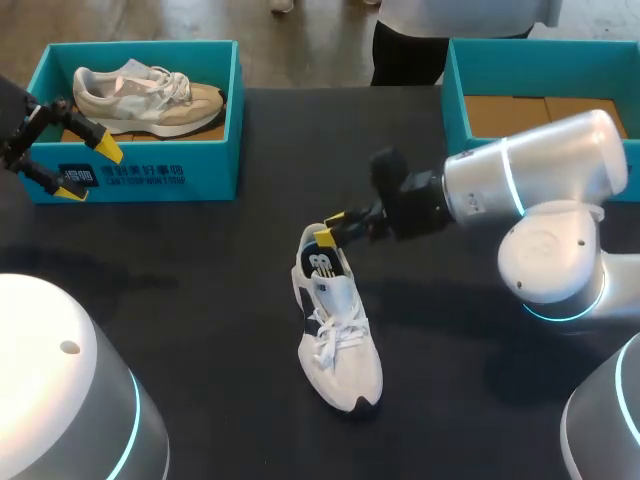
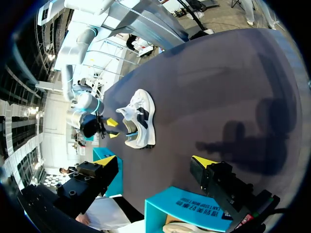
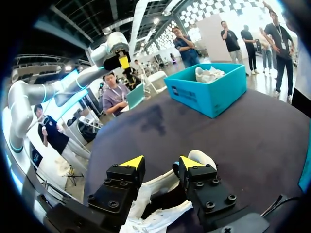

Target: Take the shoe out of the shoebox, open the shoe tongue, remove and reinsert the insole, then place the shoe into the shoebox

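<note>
Mid-table, right tool [image 1: 330, 226] apart over shoe [image 1: 342, 352] heel; left tool [image 1: 88, 170] apart by shoebox [image 1: 205, 172].

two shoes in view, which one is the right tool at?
The white-and-navy shoe lying on the bare table: the right tool sits at its heel opening. The beige shoe is inside the teal shoebox.

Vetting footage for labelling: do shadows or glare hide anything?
Head view: the right arm casts its shadow on the table beside the white shoe, hiding nothing. Left wrist view: a dark shadow lies apart from the shoe. Right wrist view: no glare on the blue box.
</note>
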Tool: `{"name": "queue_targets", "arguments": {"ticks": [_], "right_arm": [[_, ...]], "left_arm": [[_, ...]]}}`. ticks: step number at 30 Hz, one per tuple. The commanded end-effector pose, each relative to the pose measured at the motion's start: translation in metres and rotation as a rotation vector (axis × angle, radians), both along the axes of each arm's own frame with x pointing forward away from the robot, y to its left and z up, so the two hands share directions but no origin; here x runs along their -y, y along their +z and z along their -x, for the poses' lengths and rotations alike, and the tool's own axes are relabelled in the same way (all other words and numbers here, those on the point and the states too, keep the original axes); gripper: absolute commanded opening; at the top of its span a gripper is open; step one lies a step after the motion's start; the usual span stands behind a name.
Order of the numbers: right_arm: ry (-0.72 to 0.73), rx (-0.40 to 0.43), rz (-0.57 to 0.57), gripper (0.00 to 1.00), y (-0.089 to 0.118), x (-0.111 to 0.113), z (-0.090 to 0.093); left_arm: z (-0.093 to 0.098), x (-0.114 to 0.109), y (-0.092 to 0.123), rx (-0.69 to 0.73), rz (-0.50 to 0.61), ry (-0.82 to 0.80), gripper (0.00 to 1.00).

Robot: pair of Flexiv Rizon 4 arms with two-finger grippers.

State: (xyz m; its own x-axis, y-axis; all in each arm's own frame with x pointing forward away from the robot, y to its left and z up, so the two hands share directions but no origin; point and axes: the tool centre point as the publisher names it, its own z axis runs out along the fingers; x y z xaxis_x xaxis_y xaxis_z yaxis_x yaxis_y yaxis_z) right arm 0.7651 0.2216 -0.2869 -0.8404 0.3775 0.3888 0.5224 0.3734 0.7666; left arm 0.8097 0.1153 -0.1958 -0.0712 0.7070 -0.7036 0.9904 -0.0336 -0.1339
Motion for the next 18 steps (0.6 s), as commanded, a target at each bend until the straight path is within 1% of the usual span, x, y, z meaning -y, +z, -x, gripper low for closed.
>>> {"name": "queue_targets", "arguments": {"ticks": [1, 3, 8, 12, 14, 16, 18], "right_arm": [[-0.056, 0.007, 0.081, 0.43, 0.005, -0.008, 0.004], [-0.079, 0.008, 0.108, 0.41, 0.007, -0.009, 0.007], [-0.117, 0.022, 0.152, 0.39, 0.013, -0.013, 0.015], [-0.186, 0.024, 0.203, 0.24, 0.019, -0.017, 0.020], [-0.205, 0.024, 0.223, 0.18, 0.021, -0.020, 0.021], [-0.234, 0.020, 0.253, 0.08, 0.023, -0.024, 0.022], [-0.249, 0.021, 0.267, 0.01, 0.023, -0.028, 0.023]], "left_arm": [[0.000, 0.000, 0.000, 0.001, -0.001, -0.001, 1.00], [0.000, 0.000, 0.000, 0.001, -0.001, -0.001, 1.00], [0.000, 0.000, 0.000, 0.001, -0.001, -0.001, 1.00], [0.000, 0.000, 0.000, 0.001, -0.001, -0.001, 1.00], [0.000, 0.000, 0.000, 0.001, -0.001, -0.001, 1.00], [0.000, 0.000, 0.000, 0.001, -0.001, -0.001, 1.00], [0.000, 0.000, 0.000, 0.001, -0.001, -0.001, 1.00]]}}
